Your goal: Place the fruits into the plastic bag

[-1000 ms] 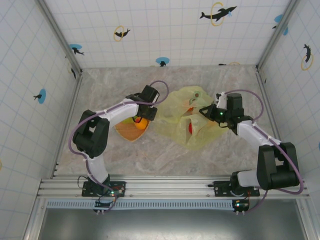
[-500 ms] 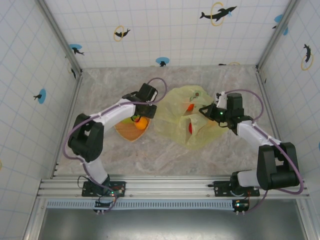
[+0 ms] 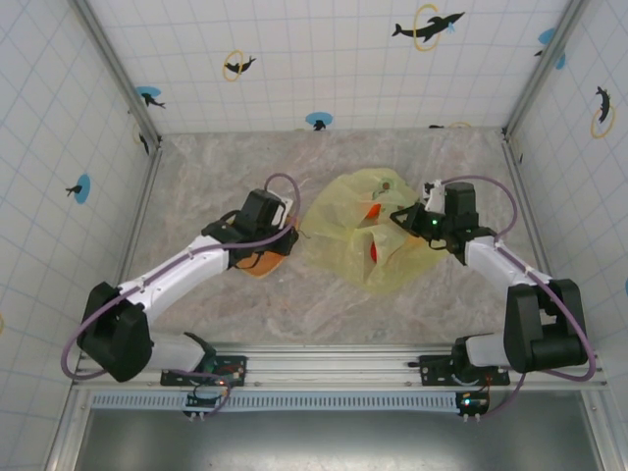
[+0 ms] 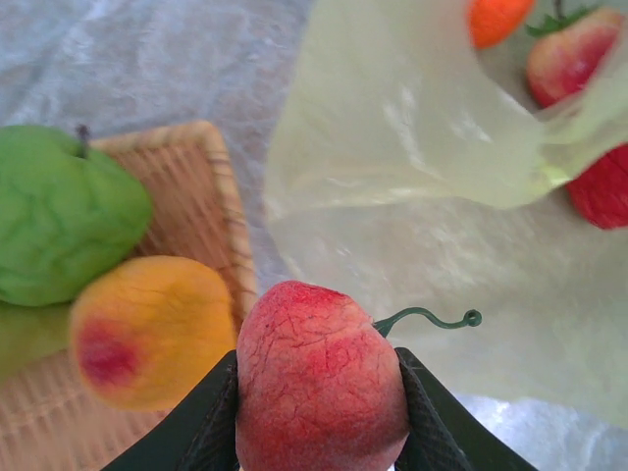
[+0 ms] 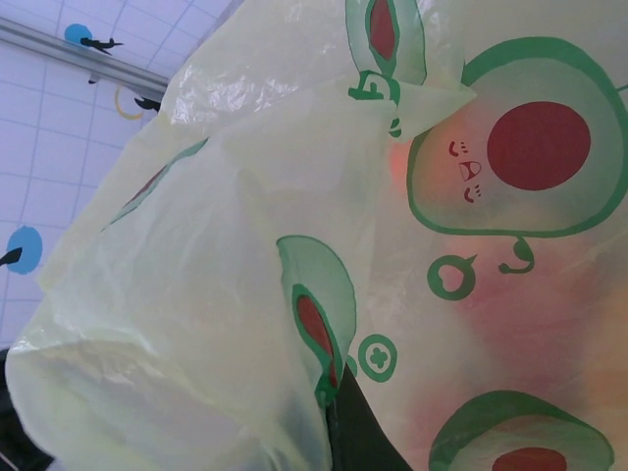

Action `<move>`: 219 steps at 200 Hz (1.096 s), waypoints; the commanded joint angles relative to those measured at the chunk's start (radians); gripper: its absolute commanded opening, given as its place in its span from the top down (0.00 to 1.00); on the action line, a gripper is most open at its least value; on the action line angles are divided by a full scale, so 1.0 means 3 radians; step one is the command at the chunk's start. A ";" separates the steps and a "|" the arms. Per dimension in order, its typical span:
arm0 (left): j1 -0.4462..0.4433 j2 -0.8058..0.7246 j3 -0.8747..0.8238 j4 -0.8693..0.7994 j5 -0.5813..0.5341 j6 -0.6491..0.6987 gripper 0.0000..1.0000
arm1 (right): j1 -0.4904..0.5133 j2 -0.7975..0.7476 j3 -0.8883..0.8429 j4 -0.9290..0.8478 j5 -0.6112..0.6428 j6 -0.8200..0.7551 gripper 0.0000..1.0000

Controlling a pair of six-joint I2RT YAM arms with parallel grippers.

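Note:
My left gripper (image 4: 316,367) is shut on a red fruit (image 4: 319,378) with a curly green stem, held above the gap between plate and bag. On the woven orange plate (image 4: 218,186) lie a green fruit (image 4: 59,226) and a yellow-orange fruit (image 4: 147,329). The yellow-green plastic bag (image 3: 368,235) lies at mid-table, its near wall (image 4: 422,186) just ahead of the held fruit. Inside it sit an orange fruit (image 4: 496,18) and two red ones (image 4: 574,54) (image 4: 603,191). My right gripper (image 3: 401,218) is shut on the bag's right edge, one dark finger (image 5: 358,442) showing under the film.
The plate (image 3: 257,263) lies left of the bag, partly under my left arm. Tiled walls close in the marble table on three sides. The metal rail with both arm bases (image 3: 334,368) runs along the near edge.
My left arm has swung its elbow out to the left and lower in the top view. Its gripper has lifted and tilted. The right arm and the bag have stayed still.

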 commanded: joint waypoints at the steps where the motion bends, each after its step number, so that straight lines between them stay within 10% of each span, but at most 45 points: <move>1: -0.0172 -0.0066 -0.0082 0.0286 0.0282 -0.0038 0.61 | 0.0027 0.0039 0.0070 0.0126 -0.0025 0.0021 1.00; 119: -0.0701 0.1543 0.0831 0.1156 0.0586 -0.0271 0.58 | 0.0110 -0.0011 0.0063 0.0471 -0.0233 0.0443 1.00; 219: -0.0696 0.2172 0.1084 0.1868 -0.0248 -0.0962 0.56 | 0.0105 0.0000 0.0037 0.0493 -0.0180 0.0467 1.00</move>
